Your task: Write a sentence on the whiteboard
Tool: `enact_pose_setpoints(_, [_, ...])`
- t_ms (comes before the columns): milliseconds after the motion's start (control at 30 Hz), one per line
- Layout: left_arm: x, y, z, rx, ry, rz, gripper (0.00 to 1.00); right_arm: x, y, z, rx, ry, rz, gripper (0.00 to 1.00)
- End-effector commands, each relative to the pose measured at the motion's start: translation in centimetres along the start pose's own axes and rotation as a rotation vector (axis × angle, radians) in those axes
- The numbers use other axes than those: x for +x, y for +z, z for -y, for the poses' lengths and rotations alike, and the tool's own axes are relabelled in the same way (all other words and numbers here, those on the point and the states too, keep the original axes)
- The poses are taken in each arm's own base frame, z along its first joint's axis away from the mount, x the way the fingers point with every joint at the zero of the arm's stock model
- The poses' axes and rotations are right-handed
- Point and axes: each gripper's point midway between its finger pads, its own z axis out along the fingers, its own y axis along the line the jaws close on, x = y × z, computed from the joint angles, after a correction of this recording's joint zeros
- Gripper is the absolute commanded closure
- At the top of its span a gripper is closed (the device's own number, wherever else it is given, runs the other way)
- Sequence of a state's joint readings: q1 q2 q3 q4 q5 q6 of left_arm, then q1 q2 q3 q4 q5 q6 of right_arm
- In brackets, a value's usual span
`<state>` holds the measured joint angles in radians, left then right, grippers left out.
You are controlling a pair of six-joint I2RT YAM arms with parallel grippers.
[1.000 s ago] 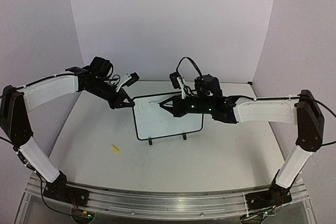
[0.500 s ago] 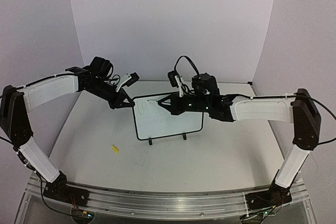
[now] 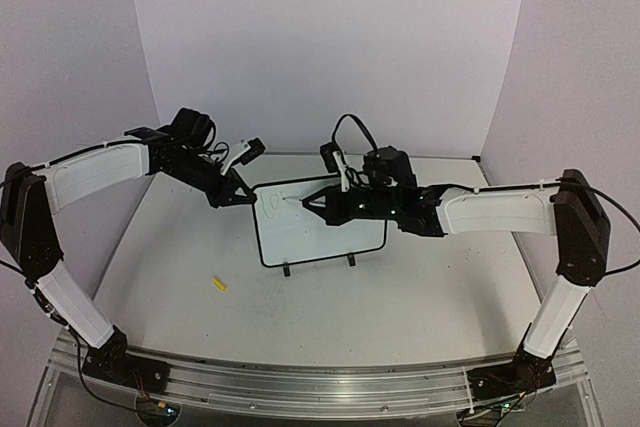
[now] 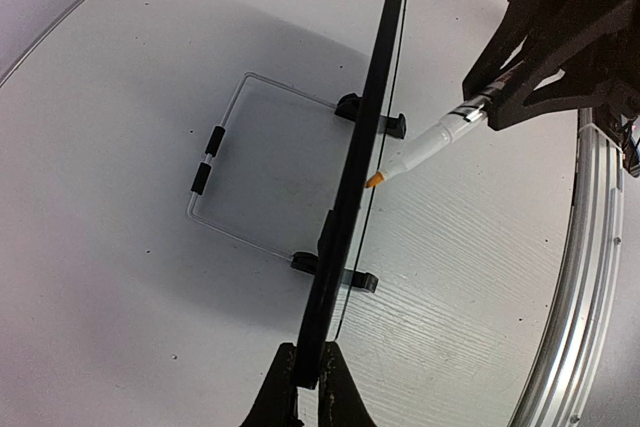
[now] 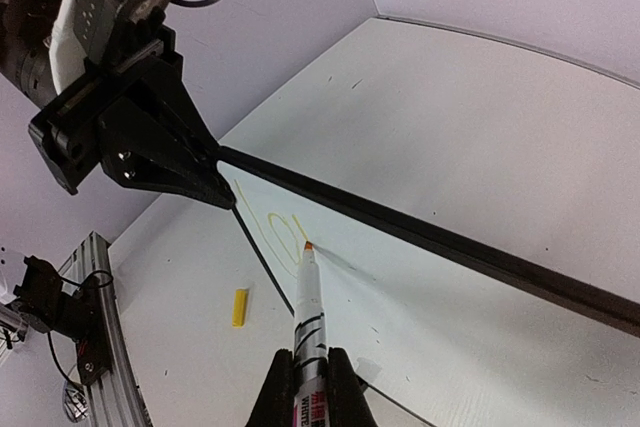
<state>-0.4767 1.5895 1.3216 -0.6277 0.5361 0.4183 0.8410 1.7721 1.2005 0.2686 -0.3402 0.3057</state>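
Note:
The whiteboard (image 3: 322, 237) stands upright on two black feet at mid-table. My left gripper (image 3: 243, 197) is shut on its upper left corner; the left wrist view shows the jaws (image 4: 305, 372) pinching the black frame (image 4: 365, 137) edge-on. My right gripper (image 3: 314, 203) is shut on a white marker (image 5: 309, 297), whose orange tip touches the board face (image 5: 450, 297). Faint yellow-green writing (image 5: 268, 222) near the top left reads roughly "lo", with a third stroke at the tip. The marker also shows in the left wrist view (image 4: 430, 142).
A small yellow marker cap (image 3: 219, 284) lies on the table left of and in front of the board; it also shows in the right wrist view (image 5: 239, 307). A metal rail (image 3: 300, 382) runs along the near edge. Purple walls enclose the table.
My right gripper has slid slightly down the board with the marker. The left gripper and the board have not moved.

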Motion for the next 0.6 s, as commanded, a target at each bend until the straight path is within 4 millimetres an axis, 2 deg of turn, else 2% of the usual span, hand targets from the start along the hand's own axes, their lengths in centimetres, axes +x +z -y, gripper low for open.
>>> enact_pose_setpoints(0, [0.4,-0.8,-2.4,-0.123,0.027,-0.041,1.00,0.4,-0.1,1.5,0.064,0.016,0.011,1.00])
enact_pose_setpoints(233, [0.4,-0.8,-2.4,-0.124,0.027,-0.042,1.00,0.3,0.0,1.6,0.072,0.014,0.013,1.00])
enact_pose_setpoints(567, [0.4,-0.9,-2.4,-0.127,0.029,-0.039,1.00,-2.2,-1.1,0.8,0.072,-0.007,0.068,1.00])
